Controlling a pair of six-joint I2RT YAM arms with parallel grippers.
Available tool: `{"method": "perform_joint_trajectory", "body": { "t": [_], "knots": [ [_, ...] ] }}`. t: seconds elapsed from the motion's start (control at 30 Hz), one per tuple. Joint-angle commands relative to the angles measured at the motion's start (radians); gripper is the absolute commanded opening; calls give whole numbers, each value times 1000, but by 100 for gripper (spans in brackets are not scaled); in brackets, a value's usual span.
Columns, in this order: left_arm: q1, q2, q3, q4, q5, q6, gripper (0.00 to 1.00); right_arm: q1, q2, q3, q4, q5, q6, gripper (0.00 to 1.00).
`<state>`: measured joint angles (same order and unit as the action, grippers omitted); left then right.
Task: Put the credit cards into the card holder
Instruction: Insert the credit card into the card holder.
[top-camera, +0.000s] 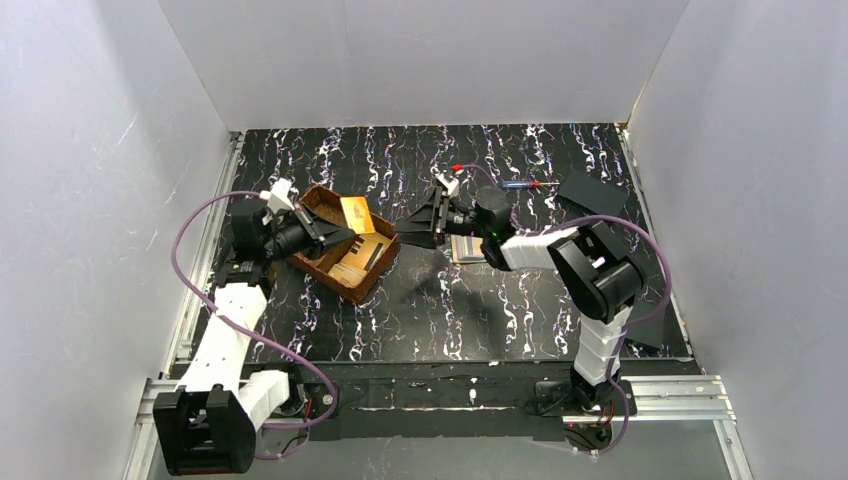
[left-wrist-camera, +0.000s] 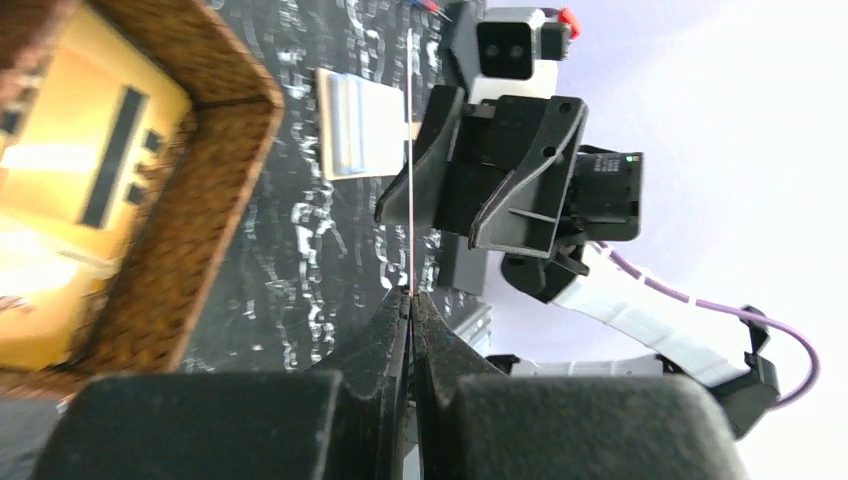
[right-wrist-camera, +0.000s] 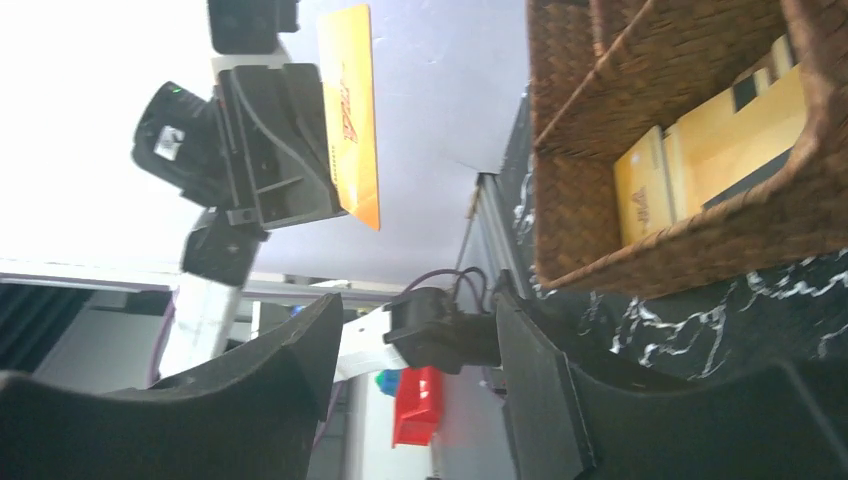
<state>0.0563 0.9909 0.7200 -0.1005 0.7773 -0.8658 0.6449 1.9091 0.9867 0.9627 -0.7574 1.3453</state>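
So one gold credit card (right-wrist-camera: 350, 110) is clamped in the left gripper (left-wrist-camera: 410, 300), whose fingers are pinched tight on one end of it. The card is held up in the air over the brown woven tray (top-camera: 340, 283). More gold cards (right-wrist-camera: 720, 150) can be seen lying in that tray. The held card's long axis runs straight out from the left fingertips and shows as a thin edge-on line from the left wrist. The right gripper (top-camera: 412, 228) is faced at it with jaws spread wide and nothing between them, close by but not touching. What looks like the card holder (left-wrist-camera: 355, 125) is lying flat on the marbled table (top-camera: 450, 320) right by the right arm, so that arm is clearly the nearer one to it. A handover is probably being set up, and it hinges on the open jaws getting lined up around the card's free end.
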Motion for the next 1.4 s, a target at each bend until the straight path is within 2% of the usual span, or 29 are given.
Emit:
{"method": "perform_joint_trajectory", "body": {
  "t": [0.0,0.1,0.3,0.37,0.47,0.5,0.67,0.77,0.8,0.83,0.87,0.9,0.93,0.97,1.0,1.07,1.2,1.3,1.37],
  "knots": [
    [-115,5,30,156,10,-103,0,-10,-117,-83,297,11,126,68],
    [-186,11,43,165,-33,-118,0,-28,-134,-103,339,32,146,67],
    [-286,25,21,237,-81,-169,0,-55,-134,-112,406,47,217,53],
    [-310,39,16,273,-87,-194,0,-61,-137,-119,426,48,234,44],
    [-351,55,21,285,-117,-196,0,-79,-154,-148,449,56,260,12],
    [-362,61,22,288,-129,-196,0,-87,-164,-161,449,56,261,7],
    [-457,147,60,308,-179,-187,0,-141,-210,-250,463,40,259,1],
    [-511,209,98,302,-196,-166,1,-226,-252,-307,460,18,244,1],
    [-515,244,103,290,-203,-167,14,-270,-277,-335,428,-5,219,1],
    [-518,261,103,279,-211,-166,30,-318,-308,-363,369,-22,173,1],
    [-519,291,108,249,-225,-156,40,-368,-356,-385,277,-49,108,1],
    [-521,315,122,189,-247,-132,45,-418,-390,-399,142,-74,17,1],
    [-524,340,150,124,-283,-92,47,-457,-428,-391,-55,-91,-134,1],
    [-530,364,191,33,-313,-55,48,-491,-461,-362,-383,-87,-303,1],
    [-535,391,215,3,-337,-37,48,-515,-487,-321,-630,-60,-501,1],
    [-553,448,271,-4,-333,-25,45,-524,-515,-244,-931,30,-771,1],
    [-638,602,427,-8,-341,15,33,-536,-497,-188,-1107,89,-974,1],
    [-684,722,536,-11,-340,29,32,-549,-452,-146,-1206,117,-1062,1],
    [-711,789,590,2,-344,36,32,-564,-412,-129,-1234,76,-1099,1]
  ]
}}
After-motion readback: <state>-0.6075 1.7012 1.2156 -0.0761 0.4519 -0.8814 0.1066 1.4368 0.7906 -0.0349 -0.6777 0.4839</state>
